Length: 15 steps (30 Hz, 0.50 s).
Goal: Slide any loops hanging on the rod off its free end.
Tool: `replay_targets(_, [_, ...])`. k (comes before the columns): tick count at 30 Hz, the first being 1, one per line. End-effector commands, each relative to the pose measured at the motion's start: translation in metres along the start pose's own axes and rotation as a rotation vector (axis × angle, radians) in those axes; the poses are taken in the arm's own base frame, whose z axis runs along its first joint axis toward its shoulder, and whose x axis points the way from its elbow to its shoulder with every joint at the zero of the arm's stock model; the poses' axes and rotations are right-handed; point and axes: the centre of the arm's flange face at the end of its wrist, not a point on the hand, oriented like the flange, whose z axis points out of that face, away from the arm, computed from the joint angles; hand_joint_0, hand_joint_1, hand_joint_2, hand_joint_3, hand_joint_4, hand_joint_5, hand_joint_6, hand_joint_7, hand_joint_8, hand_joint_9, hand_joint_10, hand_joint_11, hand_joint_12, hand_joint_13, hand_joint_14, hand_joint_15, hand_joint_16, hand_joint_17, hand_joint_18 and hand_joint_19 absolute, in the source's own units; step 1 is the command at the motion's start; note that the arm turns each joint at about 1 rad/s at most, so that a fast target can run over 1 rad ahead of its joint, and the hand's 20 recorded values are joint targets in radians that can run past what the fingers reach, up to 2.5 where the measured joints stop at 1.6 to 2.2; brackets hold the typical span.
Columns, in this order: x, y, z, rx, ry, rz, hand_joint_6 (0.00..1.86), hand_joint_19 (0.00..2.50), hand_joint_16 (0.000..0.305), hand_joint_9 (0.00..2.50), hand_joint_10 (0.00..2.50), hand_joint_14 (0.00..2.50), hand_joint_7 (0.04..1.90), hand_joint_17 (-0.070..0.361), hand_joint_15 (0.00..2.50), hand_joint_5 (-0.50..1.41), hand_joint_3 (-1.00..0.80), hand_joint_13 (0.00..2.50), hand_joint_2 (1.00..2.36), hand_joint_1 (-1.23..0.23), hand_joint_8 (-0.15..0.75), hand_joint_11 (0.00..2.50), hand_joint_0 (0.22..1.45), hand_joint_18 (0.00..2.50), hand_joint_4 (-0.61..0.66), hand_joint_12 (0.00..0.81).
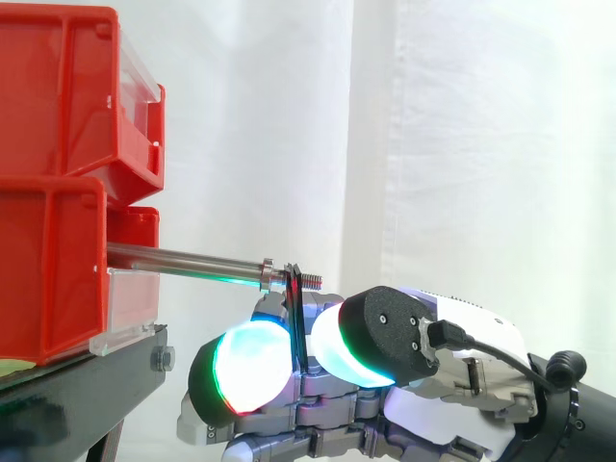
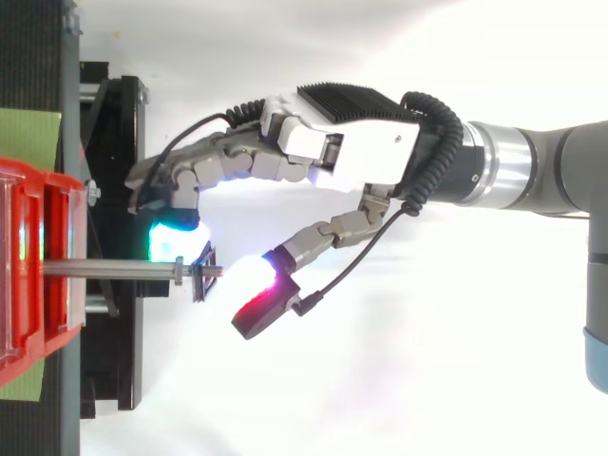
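A metal rod (image 1: 183, 260) sticks out level from the red bins (image 1: 48, 279) toward the right and ends in a threaded tip. A thin black loop (image 1: 296, 322) hangs on the rod just behind that tip, past a small nut; the top view has the loop (image 2: 203, 275) at the rod's (image 2: 114, 270) outer end. My hand (image 1: 452, 404) comes in from the right below the rod. Its curled fingers and thumb pinch the hanging loop between two glowing pads, one (image 1: 248, 371) on the bin side, one (image 1: 339, 348) on the outer side. From above, the hand (image 2: 361, 152) reaches across the rod's end.
Two red bins are stacked at the left on a black stand (image 1: 87, 385), whose edge lies just under the rod's root. A green sheet (image 2: 28, 138) lies on the stand, under the bins. To the right of the rod's tip there is open space before the white curtain.
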Motion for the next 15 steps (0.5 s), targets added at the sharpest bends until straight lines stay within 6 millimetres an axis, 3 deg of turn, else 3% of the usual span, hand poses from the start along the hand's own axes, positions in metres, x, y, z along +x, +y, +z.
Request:
replay_targets(1, [0.0003, 0.0012, 0.0012, -0.004, -0.001, 0.001, 0.6, 0.3, 0.056, 0.6, 0.01, 0.0, 1.08, 0.126, 0.15, -0.16, -0.35, 0.48, 1.01, -0.67, 0.259, 0.34, 0.56, 0.56, 0.19, 0.345])
replay_targets(8, [0.0001, 0.0016, 0.0019, -0.005, -0.002, 0.01, 0.79, 0.3, 0.055, 0.61, 0.02, 0.01, 0.83, 0.124, 0.15, -0.19, -0.19, 0.47, 1.02, -0.66, 0.258, 0.38, 0.59, 0.55, 0.18, 0.342])
replay_targets(15, [-0.0061, -0.0011, 0.0008, -0.005, -0.004, 0.041, 0.86, 0.3, 0.055, 0.61, 0.01, 0.01, 0.78, 0.124, 0.15, -0.2, -0.1, 0.47, 1.02, -0.65, 0.26, 0.4, 0.58, 0.55, 0.17, 0.344])
